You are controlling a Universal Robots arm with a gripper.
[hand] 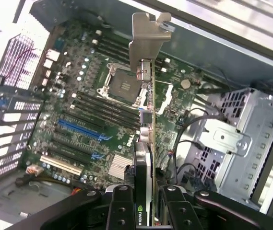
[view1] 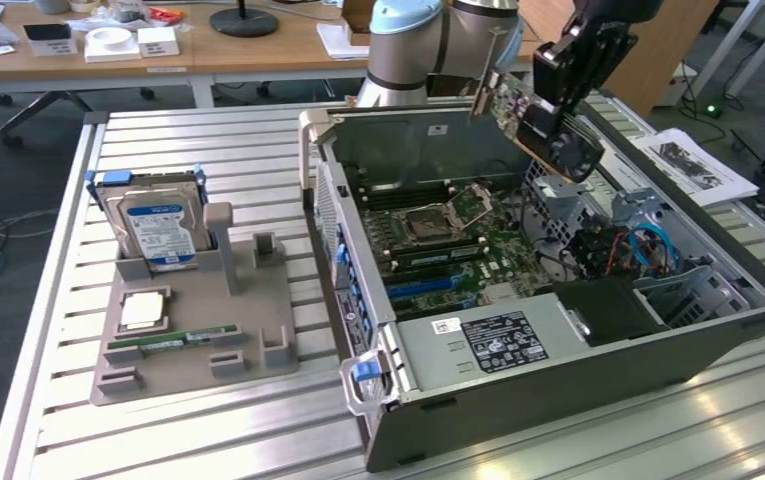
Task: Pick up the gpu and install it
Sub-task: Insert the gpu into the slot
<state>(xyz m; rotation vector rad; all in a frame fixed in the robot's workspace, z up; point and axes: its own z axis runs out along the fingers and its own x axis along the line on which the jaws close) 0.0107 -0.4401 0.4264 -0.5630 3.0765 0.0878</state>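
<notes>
The hand (hand: 145, 203) is squeezing the gpu (hand: 143, 158) tight, holding it in the air over the open computer case (view1: 702, 330); picking up is done, but it is not sitting in the board (hand: 88, 100) yet

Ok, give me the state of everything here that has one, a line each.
gpu: held above the open case, not yet seated
gripper: shut on the gpu
computer case: side open, motherboard exposed
blue expansion slot: empty
hard drive: upright in the gray holder
RAM stick: lying flat on that holder
</notes>
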